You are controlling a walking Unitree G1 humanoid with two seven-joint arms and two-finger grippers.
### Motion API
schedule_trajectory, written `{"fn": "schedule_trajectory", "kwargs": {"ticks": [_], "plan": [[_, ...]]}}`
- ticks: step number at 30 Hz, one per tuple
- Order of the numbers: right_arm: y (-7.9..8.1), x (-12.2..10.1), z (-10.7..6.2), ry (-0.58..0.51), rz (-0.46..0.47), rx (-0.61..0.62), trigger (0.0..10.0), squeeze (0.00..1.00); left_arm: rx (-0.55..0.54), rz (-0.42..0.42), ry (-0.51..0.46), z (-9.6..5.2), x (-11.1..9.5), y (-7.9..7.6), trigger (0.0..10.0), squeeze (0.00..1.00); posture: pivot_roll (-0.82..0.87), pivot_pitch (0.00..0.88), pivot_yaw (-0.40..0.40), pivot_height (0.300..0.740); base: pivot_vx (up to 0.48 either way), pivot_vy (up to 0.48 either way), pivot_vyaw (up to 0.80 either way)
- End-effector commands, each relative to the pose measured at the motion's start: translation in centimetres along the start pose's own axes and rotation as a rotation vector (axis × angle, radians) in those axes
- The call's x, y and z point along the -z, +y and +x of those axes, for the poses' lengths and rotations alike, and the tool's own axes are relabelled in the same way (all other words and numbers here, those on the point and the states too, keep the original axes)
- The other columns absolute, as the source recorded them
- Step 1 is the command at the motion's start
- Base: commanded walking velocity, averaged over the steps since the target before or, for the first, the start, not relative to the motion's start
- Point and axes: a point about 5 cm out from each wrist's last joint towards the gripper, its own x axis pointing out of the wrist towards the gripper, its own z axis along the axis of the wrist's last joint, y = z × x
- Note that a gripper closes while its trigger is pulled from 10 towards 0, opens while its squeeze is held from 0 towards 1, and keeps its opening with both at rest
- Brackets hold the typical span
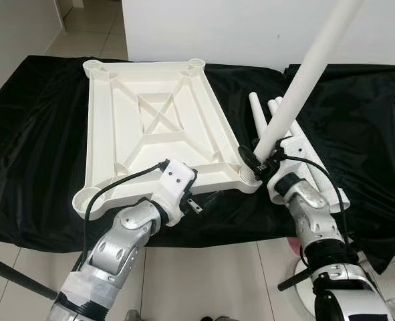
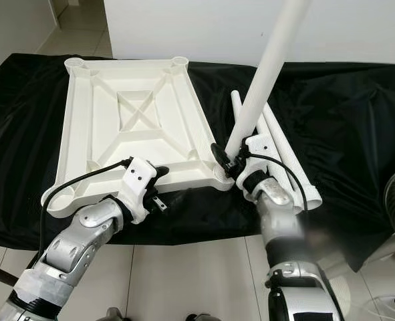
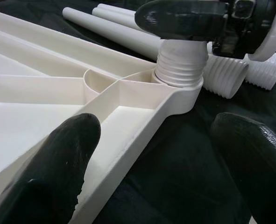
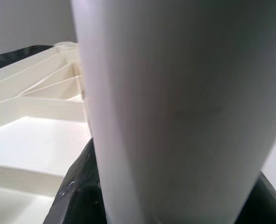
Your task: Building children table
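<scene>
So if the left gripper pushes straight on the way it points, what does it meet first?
Probably the tabletop rim between its open fingers; further along that line stands the leg threaded into the corner socket. Depth is uncertain.

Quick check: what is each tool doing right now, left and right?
Left tool: open, fingers astride the tabletop edge.
Right tool: closed on the table leg standing in the corner socket.

No text, label, brand mark, number or sign can be read anywhere in these pictures. The white plastic table panel (image 1: pixel 154 120), the white legs (image 1: pixel 297 144) and the black cloth (image 1: pixel 37 134) under them all show plain, unmarked surfaces.
</scene>
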Motion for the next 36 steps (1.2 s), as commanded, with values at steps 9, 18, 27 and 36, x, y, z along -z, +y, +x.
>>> {"fn": "schedule_trajectory", "kwargs": {"ticks": [9, 18, 27, 36], "plan": [[1.0, 1.9, -0.3, 0.100, 0.074, 0.298, 10.0, 0.00, 0.033, 0.006, 0.008, 0.0, 0.1, -0.4, 10.0, 0.00, 0.03, 0.087, -0.047, 0.740, 0.000, 0.000, 0.00], [3.9, 2.0, -0.5, 0.110, 0.125, 0.497, 10.0, 0.00, 0.026, 0.005, 0.000, 0.1, 0.0, -0.3, 10.0, 0.00, 0.03, 0.084, -0.049, 0.740, 0.000, 0.000, 0.00], [4.9, 1.3, -0.1, 0.074, 0.155, 0.497, 10.0, 0.00, 0.022, -0.003, -0.012, 0.4, -0.2, -0.4, 10.0, 0.00, 0.02, 0.078, -0.047, 0.740, 0.000, 0.000, 0.00], [4.4, 0.0, -0.1, 0.004, 0.138, 0.432, 10.0, 1.00, 0.021, 0.001, -0.015, 0.5, -0.2, -0.5, 10.0, 0.00, 0.02, 0.077, -0.049, 0.740, 0.000, 0.000, 0.00]]}}
